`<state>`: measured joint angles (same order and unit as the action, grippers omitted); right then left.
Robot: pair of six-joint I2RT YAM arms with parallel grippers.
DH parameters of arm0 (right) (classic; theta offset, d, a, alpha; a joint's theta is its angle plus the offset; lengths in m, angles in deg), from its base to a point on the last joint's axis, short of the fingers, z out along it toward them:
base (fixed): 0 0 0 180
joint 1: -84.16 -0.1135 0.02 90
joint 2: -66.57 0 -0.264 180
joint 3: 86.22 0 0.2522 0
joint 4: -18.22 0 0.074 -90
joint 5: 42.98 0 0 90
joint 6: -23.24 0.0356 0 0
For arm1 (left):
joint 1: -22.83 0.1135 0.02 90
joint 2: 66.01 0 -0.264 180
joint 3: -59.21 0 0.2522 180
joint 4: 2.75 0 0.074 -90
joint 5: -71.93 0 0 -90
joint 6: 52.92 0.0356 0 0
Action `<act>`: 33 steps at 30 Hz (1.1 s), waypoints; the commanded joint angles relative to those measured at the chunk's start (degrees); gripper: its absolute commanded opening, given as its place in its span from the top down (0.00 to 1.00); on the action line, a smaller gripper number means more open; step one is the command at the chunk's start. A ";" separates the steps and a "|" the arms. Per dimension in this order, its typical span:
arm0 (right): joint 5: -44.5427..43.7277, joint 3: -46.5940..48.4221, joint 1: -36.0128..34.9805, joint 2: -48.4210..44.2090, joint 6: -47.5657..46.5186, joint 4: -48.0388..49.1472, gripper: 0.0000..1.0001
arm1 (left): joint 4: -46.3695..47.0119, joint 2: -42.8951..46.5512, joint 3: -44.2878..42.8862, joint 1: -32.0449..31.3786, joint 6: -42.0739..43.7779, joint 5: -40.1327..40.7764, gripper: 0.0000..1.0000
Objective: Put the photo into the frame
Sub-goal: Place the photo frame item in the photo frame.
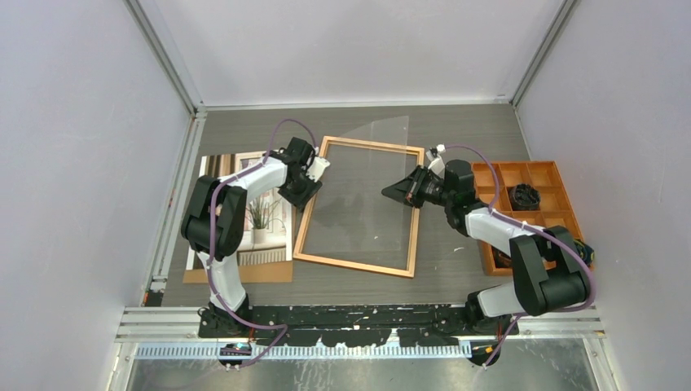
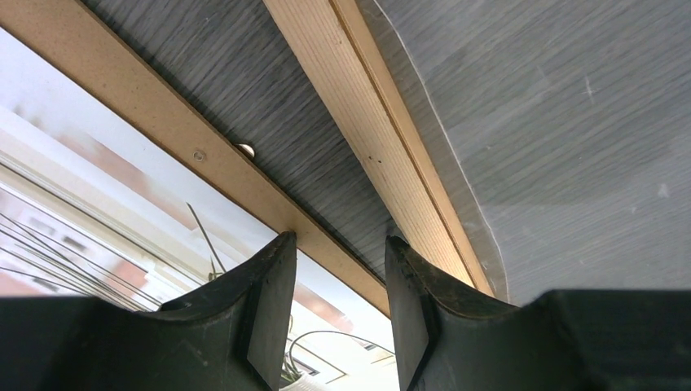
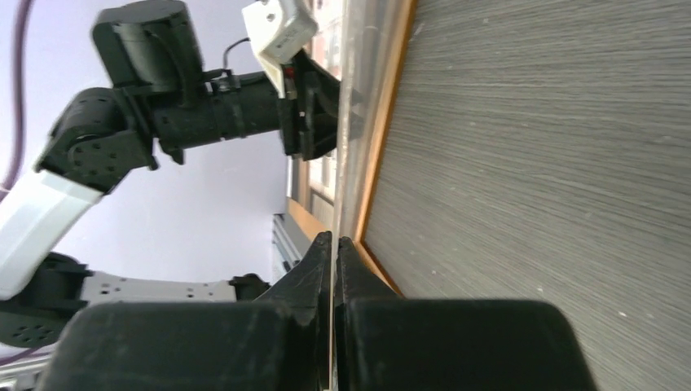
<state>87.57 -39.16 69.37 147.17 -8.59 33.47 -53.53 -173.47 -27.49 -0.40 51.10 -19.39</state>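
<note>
Between the clenched right gripper fingers sits the clear pane's edge, raised off the frame. The left gripper, released, straddles a bare tabletop strip, seen only from its wrist, between the frame rail and the photo on the backing board.

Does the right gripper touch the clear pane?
Touching. The right wrist view shows the right gripper shut on the thin edge of the clear pane.

I work in a lab test cell, not a home. Plain pale walls box in my grey wood-grain desk, aluminium struts run up the corners, and my left arm and right arm are bolted by a metal rail, purple cables looping free.
</note>
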 commanded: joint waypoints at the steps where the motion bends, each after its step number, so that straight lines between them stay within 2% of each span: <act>1: -2.92 3.92 -1.06 -3.08 -9.21 -14.09 0.96 | 0.07 0.15 -1.41 -0.24 0.48 -0.55 0.54; 5: -6.49 4.46 -0.96 -5.26 -11.84 -18.45 0.93 | 0.02 0.09 -1.66 -0.24 0.56 -0.53 0.54; 13: -5.58 2.57 -1.11 -2.31 -8.09 -11.14 0.93 | -0.15 0.23 -1.86 -0.31 0.63 -0.62 0.54; 27: -6.60 1.80 -1.15 1.29 -8.09 -8.58 0.91 | -0.01 -0.12 -1.96 -0.33 0.84 -0.64 0.54; 30: -7.04 1.90 -1.12 1.87 -8.33 -8.13 0.85 | 0.07 -0.20 -2.02 -0.33 1.00 -0.53 0.54; 33: -7.68 2.56 -1.28 2.52 -8.76 -8.64 0.68 | 0.10 -0.20 -2.12 -0.35 1.01 -0.45 0.54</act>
<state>80.53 -37.56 68.78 149.12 -16.72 21.54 -54.08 -173.49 -27.63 -0.31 51.52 -17.95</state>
